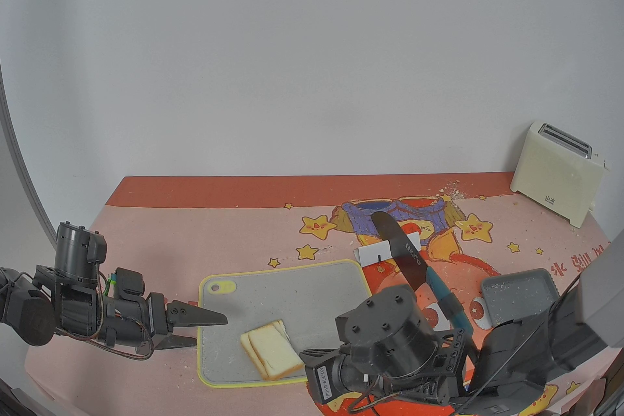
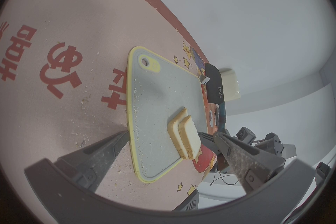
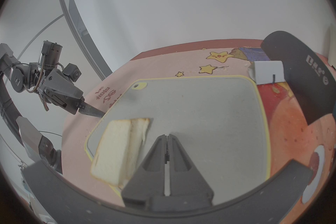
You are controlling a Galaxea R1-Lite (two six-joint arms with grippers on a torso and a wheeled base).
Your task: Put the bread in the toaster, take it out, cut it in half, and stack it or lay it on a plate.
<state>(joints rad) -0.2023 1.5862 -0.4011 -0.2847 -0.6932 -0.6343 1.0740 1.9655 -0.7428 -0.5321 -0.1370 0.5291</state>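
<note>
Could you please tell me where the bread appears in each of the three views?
Head view: the bread lies at the board's near edge, left of its middle.
Left wrist view: the bread lies at the board's edge farthest from its hole.
Right wrist view: the bread lies on the board beside the shut right gripper.
Shared landmark: the board's yellow hole.

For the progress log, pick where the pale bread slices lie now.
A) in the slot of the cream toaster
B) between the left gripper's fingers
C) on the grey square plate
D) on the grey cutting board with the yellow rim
D: the pale bread slices lie overlapped on the grey cutting board with the yellow rim, well apart from the grey square plate and the cream toaster.
</note>
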